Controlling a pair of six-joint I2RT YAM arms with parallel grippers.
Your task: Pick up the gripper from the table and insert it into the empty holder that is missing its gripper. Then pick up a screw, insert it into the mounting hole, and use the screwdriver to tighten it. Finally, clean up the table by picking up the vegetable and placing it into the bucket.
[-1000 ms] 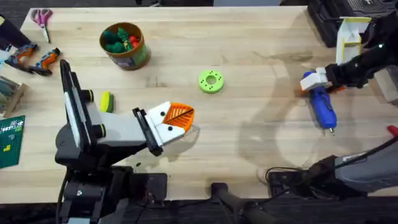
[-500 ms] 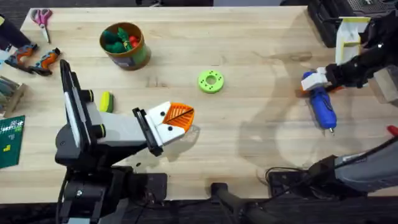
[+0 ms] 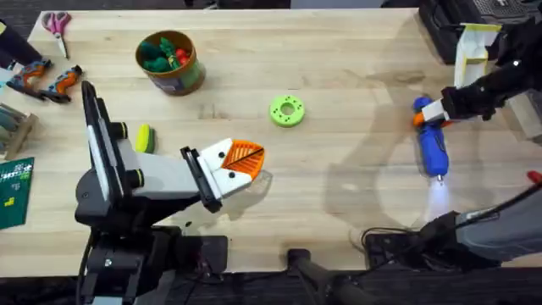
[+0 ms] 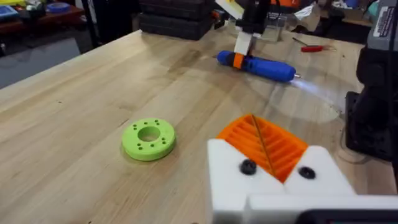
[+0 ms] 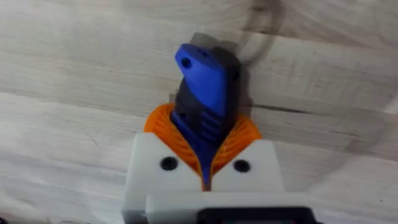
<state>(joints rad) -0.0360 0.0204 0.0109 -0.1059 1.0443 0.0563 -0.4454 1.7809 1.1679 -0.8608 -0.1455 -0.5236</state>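
My right gripper (image 3: 434, 113) is shut on the rear end of the blue screwdriver (image 3: 434, 146). Its tip points toward the near edge and throws a patch of light on the table (image 3: 356, 76). In the right wrist view the orange ribbed pads (image 5: 239, 140) clamp the screwdriver's blue and black handle (image 5: 205, 93). My left gripper (image 3: 246, 158) rests low over the table's middle, shut, with nothing between its pads. Its white holder (image 4: 273, 186) carries the orange ribbed gripper (image 4: 264, 143) and shows two dark screws (image 4: 247, 167). The yellow-green vegetable (image 3: 144, 138) lies beside the left arm. The bucket (image 3: 171, 63) stands at the far left.
A lime-green ring (image 3: 287, 111) lies mid-table, also in the left wrist view (image 4: 148, 138). Pink scissors (image 3: 57, 24) and orange-black tools (image 3: 47, 80) sit at the far left. A green board (image 3: 13, 193) lies at the left edge, and a black case (image 3: 457, 30) at the far right.
The right gripper has turned the screwdriver so that it points straighter toward the near edge. A glow now shows on the table at its tip. The left arm has not moved.
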